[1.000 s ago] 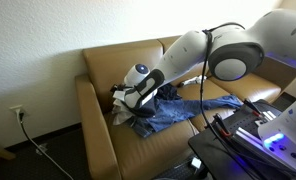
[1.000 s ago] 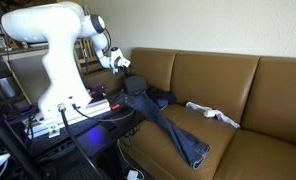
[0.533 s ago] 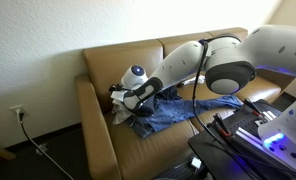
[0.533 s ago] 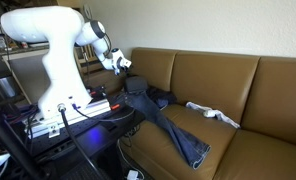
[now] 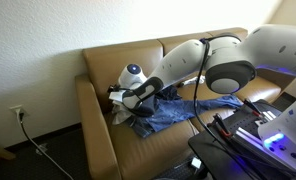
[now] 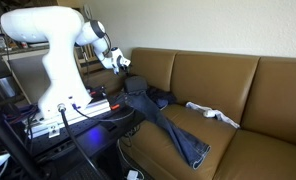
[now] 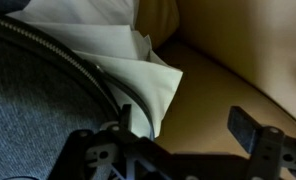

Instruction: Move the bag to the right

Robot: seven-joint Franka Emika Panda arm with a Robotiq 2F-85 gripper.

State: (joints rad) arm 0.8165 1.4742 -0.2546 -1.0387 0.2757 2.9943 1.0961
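Note:
The bag point(image 6: 136, 87) is a dark, rounded soft lump at the near end of the tan couch point(image 6: 203, 75). In the wrist view its grey fabric point(image 7: 28, 115) with a dark seam fills the lower left. My gripper point(image 6: 121, 64) hovers just above and beside the bag, and in an exterior view my gripper point(image 5: 125, 97) and arm cover most of the bag. My gripper point(image 7: 183, 125) is open. One finger stands at the bag's edge, the other fingertip point(image 7: 253, 125) over bare couch. Nothing sits between the jaws.
Long blue jeans point(image 6: 178, 135) trail from the bag across the seat. A white cloth point(image 7: 118, 55) lies against the bag, and the white cloth point(image 5: 120, 114) also shows beside the gripper. Another white cloth point(image 6: 213, 115) rests on the middle cushion. A couch armrest point(image 5: 93, 125) borders the seat.
The arm has shifted slightly toward the couch's end over the bag. The jaws stay wide and the bag has not moved.

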